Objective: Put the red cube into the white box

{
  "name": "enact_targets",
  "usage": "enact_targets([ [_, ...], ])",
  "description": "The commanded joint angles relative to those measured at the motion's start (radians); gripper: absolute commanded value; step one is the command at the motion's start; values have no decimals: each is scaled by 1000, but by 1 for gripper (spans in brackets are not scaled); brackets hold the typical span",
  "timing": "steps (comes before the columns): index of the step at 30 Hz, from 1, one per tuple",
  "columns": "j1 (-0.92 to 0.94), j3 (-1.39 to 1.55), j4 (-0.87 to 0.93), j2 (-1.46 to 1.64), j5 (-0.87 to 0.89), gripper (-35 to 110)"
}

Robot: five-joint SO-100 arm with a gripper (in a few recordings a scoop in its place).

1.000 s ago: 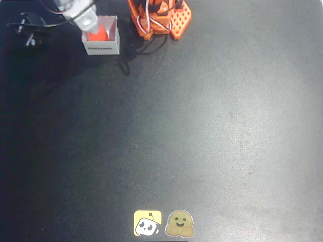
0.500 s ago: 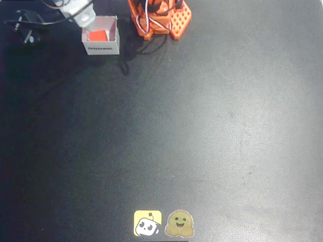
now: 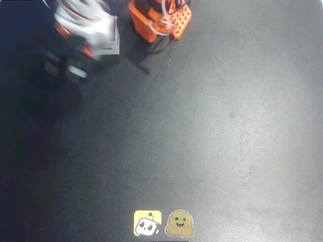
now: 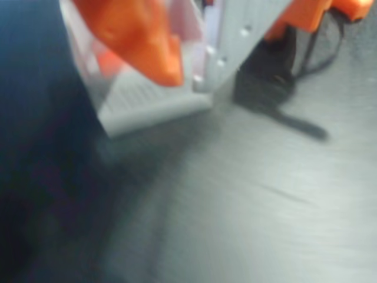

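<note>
Now the arm (image 3: 83,25) is a motion-blurred smear over the box (image 3: 112,46) near the table's (image 3: 202,126) far left corner in the overhead view, where half a second ago it sat farther back and left the box's opening clear. Then the cube lay plainly inside the box; now the arm covers the opening from above. In the wrist view the gripper (image 4: 185,56) hangs just above the box (image 4: 153,103), one orange finger (image 4: 141,41) and one white, with nothing held (blur makes the width of any gap between them hard to judge). A reddish patch inside the box (image 4: 109,62) may be the cube. The arm's orange base (image 3: 161,20) stands at the far edge, two stickers (image 3: 164,223) at the near edge.
</note>
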Motion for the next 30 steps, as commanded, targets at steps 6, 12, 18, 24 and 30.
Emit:
enact_targets([
  [6,-374,-5,-55,-32,38,0],
  [12,-566,144,-221,15,179,0],
  [18,-609,337,-388,84,199,0],
  [24,-611,603,-505,293,201,0],
  [30,-603,799,-523,525,201,0],
])
